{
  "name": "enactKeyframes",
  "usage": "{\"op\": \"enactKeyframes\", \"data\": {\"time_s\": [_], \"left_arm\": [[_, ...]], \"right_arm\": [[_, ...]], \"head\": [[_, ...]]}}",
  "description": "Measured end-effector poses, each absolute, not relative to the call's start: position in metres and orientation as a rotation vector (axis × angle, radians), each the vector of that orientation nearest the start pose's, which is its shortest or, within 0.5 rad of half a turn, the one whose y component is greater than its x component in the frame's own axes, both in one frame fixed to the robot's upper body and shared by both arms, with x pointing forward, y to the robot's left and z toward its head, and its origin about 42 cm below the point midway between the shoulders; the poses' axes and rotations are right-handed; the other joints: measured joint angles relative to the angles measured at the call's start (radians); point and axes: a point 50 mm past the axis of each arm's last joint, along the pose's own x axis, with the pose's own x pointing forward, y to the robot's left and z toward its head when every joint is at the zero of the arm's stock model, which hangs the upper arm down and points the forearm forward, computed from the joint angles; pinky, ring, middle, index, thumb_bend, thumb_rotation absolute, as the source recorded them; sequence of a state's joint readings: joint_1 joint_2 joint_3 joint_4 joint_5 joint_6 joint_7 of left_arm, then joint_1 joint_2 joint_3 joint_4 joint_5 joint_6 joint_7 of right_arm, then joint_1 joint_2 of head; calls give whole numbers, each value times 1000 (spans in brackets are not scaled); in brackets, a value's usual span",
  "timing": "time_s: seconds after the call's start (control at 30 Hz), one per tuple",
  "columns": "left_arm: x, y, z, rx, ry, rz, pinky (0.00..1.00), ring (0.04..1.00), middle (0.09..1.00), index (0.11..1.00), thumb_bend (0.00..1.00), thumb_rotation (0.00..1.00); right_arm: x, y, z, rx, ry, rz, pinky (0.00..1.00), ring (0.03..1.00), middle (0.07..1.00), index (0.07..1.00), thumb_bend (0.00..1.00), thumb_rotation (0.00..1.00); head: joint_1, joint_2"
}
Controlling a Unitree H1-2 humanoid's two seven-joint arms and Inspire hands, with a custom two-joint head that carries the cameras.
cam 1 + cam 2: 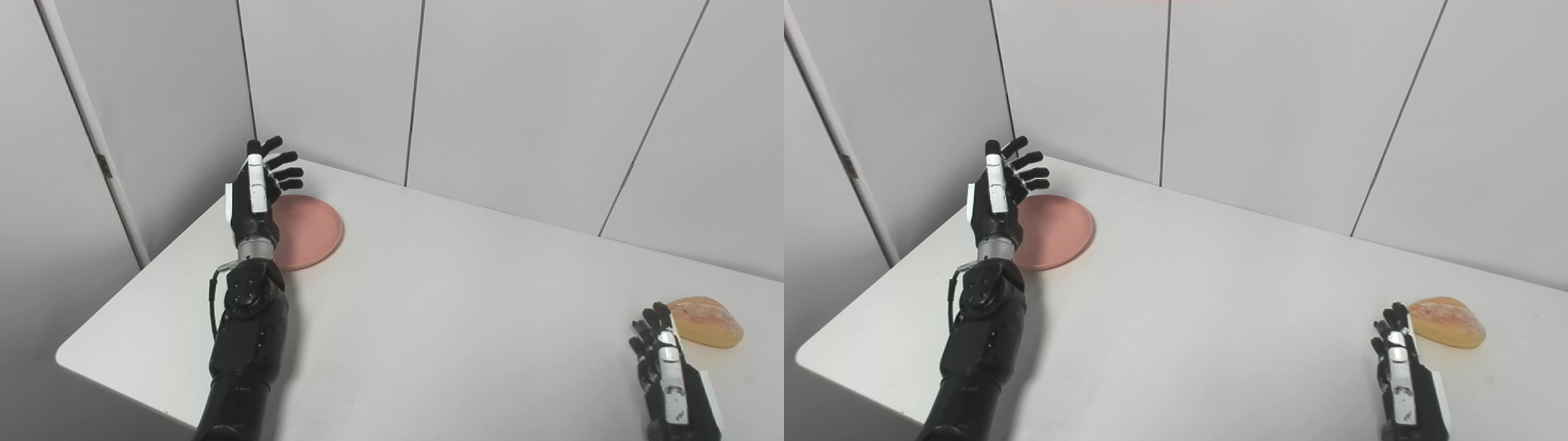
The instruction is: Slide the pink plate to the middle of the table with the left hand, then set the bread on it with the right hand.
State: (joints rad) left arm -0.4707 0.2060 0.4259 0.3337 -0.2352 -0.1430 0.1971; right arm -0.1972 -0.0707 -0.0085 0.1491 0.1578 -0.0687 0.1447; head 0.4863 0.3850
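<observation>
A round pink plate (309, 229) lies flat near the table's far left corner. My left hand (257, 184) hovers over the plate's left rim with its fingers spread, open and holding nothing; wrist and forearm hide part of that rim. A golden bread roll (705, 321) rests on the table at the right. Just left of the roll, near the front edge, my right hand (664, 361) stays low with fingers loosely apart, not touching the bread.
The white table (465, 294) runs from the left corner to the right edge of view. Grey wall panels (508, 98) stand close behind it and along the left side. The table's front-left corner (61, 358) is rounded.
</observation>
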Motion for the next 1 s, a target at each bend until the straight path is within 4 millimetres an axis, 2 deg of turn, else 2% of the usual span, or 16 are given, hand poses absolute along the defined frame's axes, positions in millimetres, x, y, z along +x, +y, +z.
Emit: {"op": "enactKeyframes", "data": {"time_s": [0.23,0.33,0.47,0.7,0.83,1.0], "left_arm": [[406,411,207,-108,-342,573,552,606,681,757,836,982],[405,424,208,-71,-332,588,620,640,696,768,854,974],[403,441,208,-26,-318,607,634,650,703,778,870,966],[402,457,212,66,-303,602,742,689,709,778,856,994],[401,467,211,98,-278,596,770,711,721,767,830,999],[400,473,202,112,-233,584,758,681,718,770,804,997]], "right_arm": [[346,-216,120,77,-113,176,1000,1000,1000,1000,445,958],[345,-215,120,76,-114,179,1000,1000,1000,1000,428,973],[342,-215,120,77,-116,179,1000,1000,1000,1000,421,980],[341,-215,120,77,-108,178,1000,1000,1000,1000,426,991],[341,-215,121,77,-108,178,1000,1000,1000,1000,436,986],[340,-215,124,76,-116,179,1000,1000,1000,1000,447,963]], "head": [[8,0],[15,2],[18,2],[29,0],[29,3],[32,5]]}}
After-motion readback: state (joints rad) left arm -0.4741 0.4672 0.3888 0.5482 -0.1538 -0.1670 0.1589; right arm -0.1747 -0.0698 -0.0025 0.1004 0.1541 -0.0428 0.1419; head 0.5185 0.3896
